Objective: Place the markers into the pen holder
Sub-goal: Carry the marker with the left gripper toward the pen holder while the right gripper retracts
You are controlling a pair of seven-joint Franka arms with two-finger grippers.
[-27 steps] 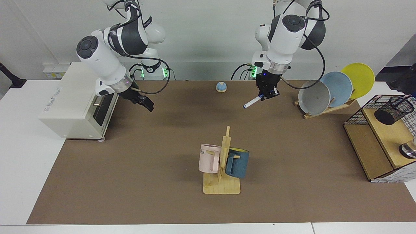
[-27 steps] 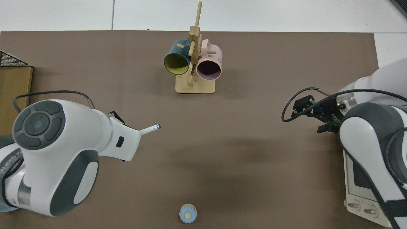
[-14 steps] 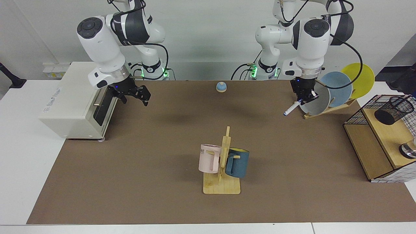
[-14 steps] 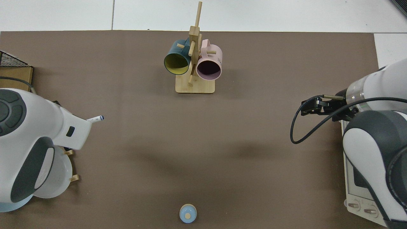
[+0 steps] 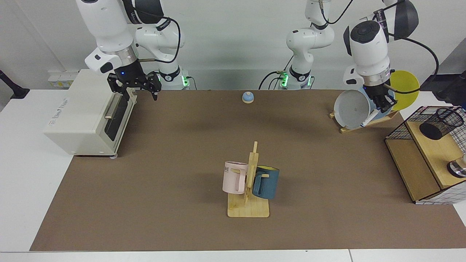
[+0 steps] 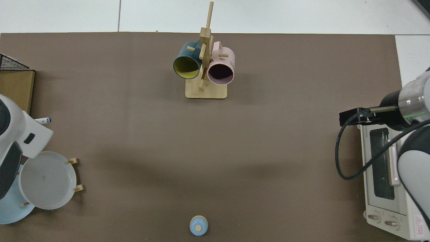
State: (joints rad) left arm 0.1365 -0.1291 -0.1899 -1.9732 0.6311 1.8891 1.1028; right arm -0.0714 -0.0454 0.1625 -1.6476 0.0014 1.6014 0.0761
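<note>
One marker (image 5: 368, 119) pinched in left gripper (image 5: 382, 103) fingers over the plate rack (image 5: 364, 123), pen holder (image 5: 440, 123) at three o'clock; right gripper (image 5: 135, 86) spread above the toaster oven (image 5: 80, 116).

Facing view: camera across the brown-matted surface (image 5: 145, 203), raised, looking down toward both arm bases and the back wall; whole mat in frame. Top view: camera overhead, looking straight down, nearer, mat ends cropped, turned opposite to the facing view. Shared: wooden mug stand with pink and blue mugs (image 5: 249, 185) (image 6: 204, 67), small blue dome bell (image 5: 247, 97) (image 6: 198, 225), white toaster oven (image 5: 85, 112) (image 6: 386, 181).
</note>
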